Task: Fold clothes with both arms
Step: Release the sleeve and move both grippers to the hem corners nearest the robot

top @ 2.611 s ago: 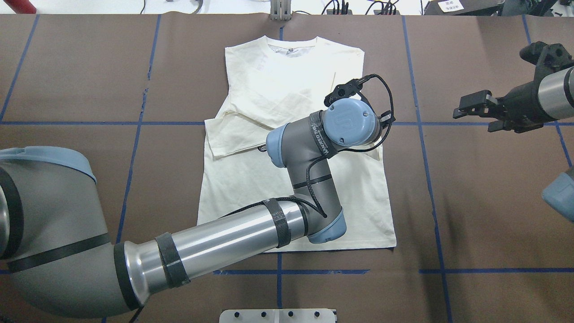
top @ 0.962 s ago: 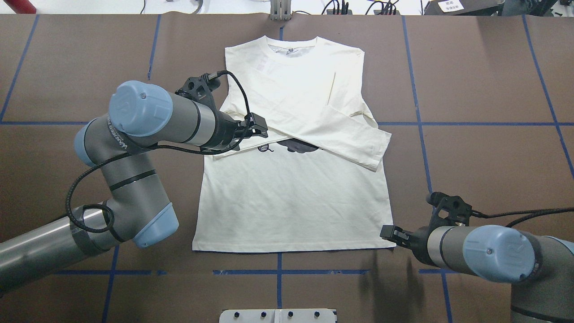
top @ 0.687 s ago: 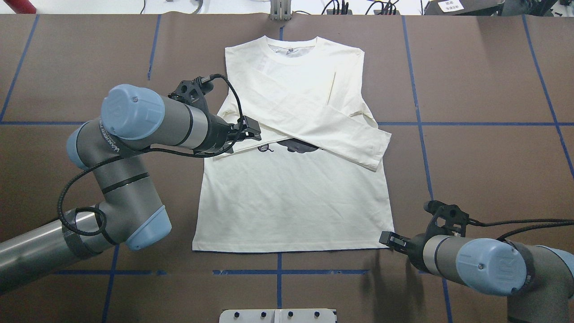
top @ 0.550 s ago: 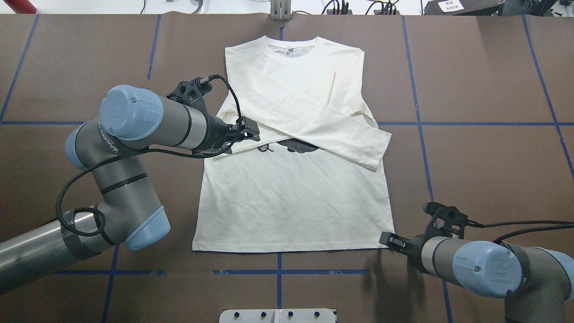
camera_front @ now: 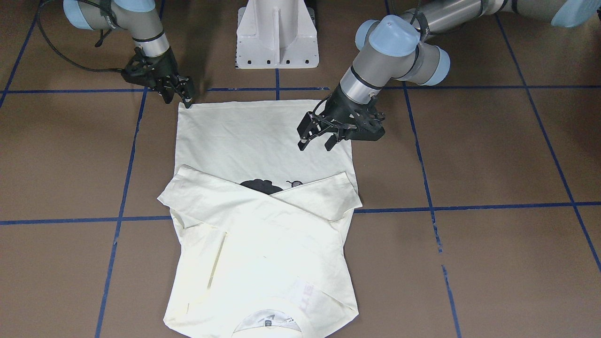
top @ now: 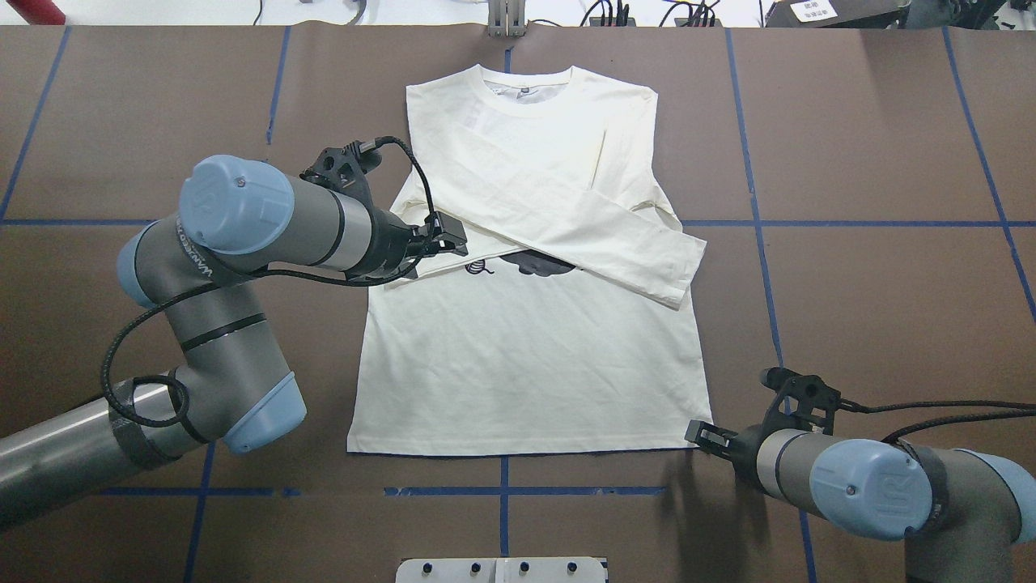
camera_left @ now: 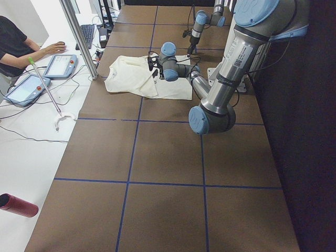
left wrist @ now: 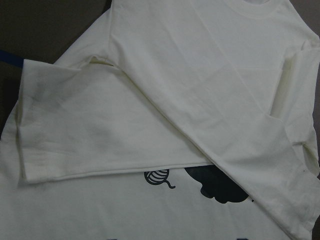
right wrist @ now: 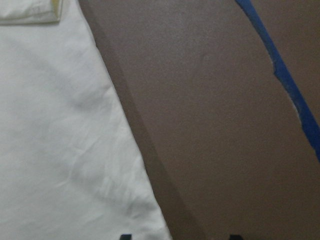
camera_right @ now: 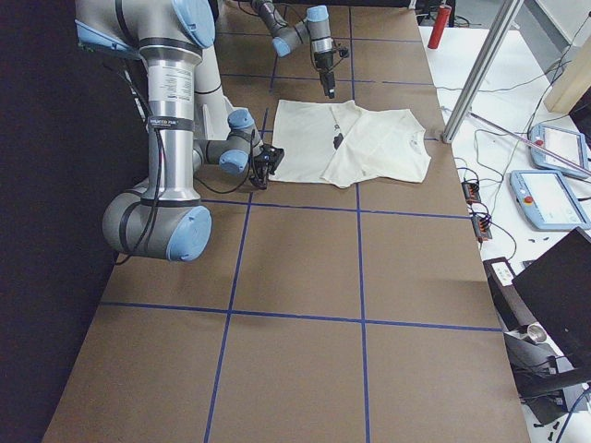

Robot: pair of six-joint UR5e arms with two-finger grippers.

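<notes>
The cream-white shirt (top: 526, 356) lies flat on the brown table, collar away from the robot, with both sleeves folded across the chest. Below the crossed sleeves part of the black cat print (top: 538, 263) and the yarn ball (left wrist: 157, 176) show. My left gripper (camera_front: 314, 144) hovers open over the shirt's left side, near the cuff of the folded sleeve (left wrist: 30, 130), holding nothing. My right gripper (camera_front: 181, 99) sits low at the shirt's near right hem corner (top: 704, 441). Its fingertips (right wrist: 125, 236) stand apart at the cloth's edge (right wrist: 145, 190), open.
The white pedestal base (camera_front: 277, 33) stands at the table's near edge behind the hem. Blue tape lines (top: 850, 223) grid the brown surface. Beyond the far edge, a person (camera_left: 16, 42) sits by tablets (camera_left: 60, 65), beside a metal pole (camera_right: 480, 69).
The left arm withdrew from the shirt's right side to its left, leaving a sleeve laid across the chest. The right arm came down to the hem corner. Both barely moved in the last second.
</notes>
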